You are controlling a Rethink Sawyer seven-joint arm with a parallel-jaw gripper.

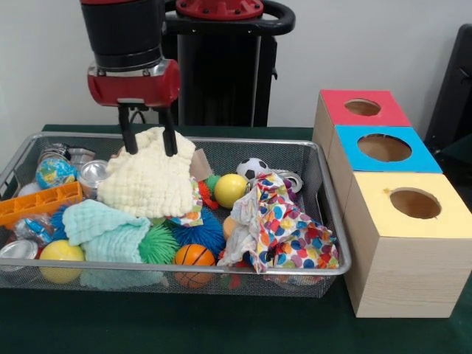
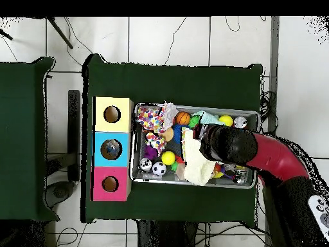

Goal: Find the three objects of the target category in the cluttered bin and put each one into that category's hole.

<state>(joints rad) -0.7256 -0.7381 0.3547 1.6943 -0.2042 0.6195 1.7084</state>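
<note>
The silver wire-mesh bin (image 1: 317, 158) is full of balls, cloths and cans; it also shows in the overhead view (image 2: 136, 177). My gripper (image 1: 148, 139) hangs over the bin's middle. Its two black fingers (image 1: 127, 137) stand apart on either side of the raised top fold of a cream waffle cloth (image 1: 151, 181). In the overhead view the arm (image 2: 231, 145) covers the gripper, and the cream cloth (image 2: 200, 168) shows beside it. One crinkly clear and blue packet (image 1: 22, 227) lies at the bin's left end under an orange tray (image 1: 38, 204). Other packets are hidden.
Three boxes with round holes stand right of the bin: red (image 1: 361, 108), blue (image 1: 383, 147), yellow (image 1: 414, 203). The bin also holds a mint cloth (image 1: 107, 232), a spotted cloth (image 1: 284, 228), a globe ball (image 1: 55, 172), cans (image 1: 92, 173) and spiky balls (image 1: 198, 232).
</note>
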